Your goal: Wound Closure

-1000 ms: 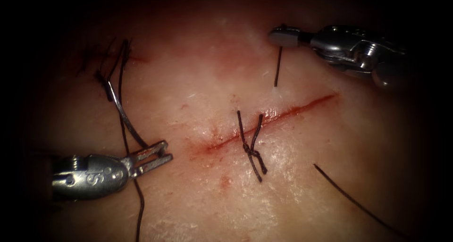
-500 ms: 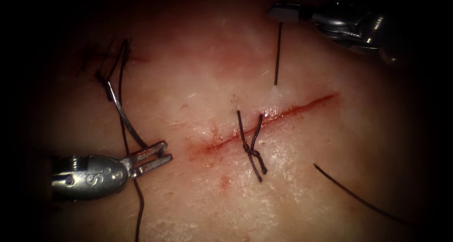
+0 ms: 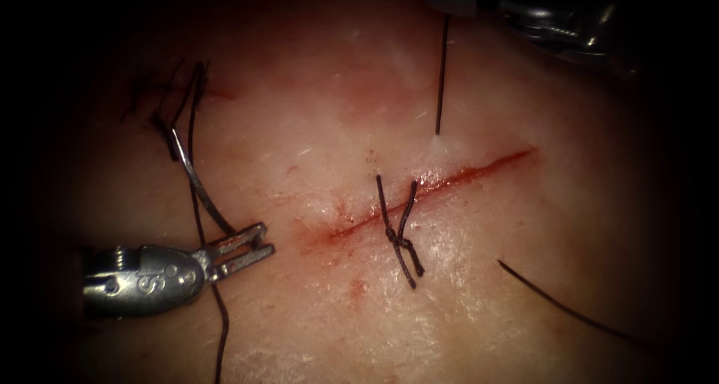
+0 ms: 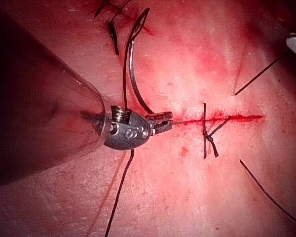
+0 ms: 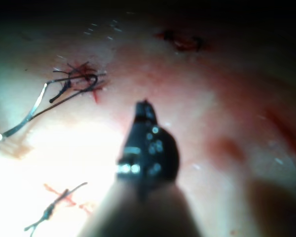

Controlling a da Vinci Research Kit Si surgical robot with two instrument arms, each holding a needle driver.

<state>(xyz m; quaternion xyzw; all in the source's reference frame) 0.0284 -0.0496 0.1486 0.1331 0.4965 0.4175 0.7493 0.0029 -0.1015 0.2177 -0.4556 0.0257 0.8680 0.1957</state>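
Holding the needle (image 3: 196,180) near its tip end, my left hand (image 3: 243,248) is pressed together on it, left of the cut (image 3: 419,193); the needle arcs up and away over the tissue (image 3: 314,114), not in it, its thread (image 3: 222,331) trailing down past the hand. My right hand (image 3: 449,1) has risen since a second ago, pinching a thread strand (image 3: 442,77) that runs taut from a spot just above the cut. A tied knot (image 3: 398,238) with two cut ends crosses the cut mid-length. Thread comes out of the skin right of the knot. Red fluid (image 3: 329,238) sits along the cut's left end.
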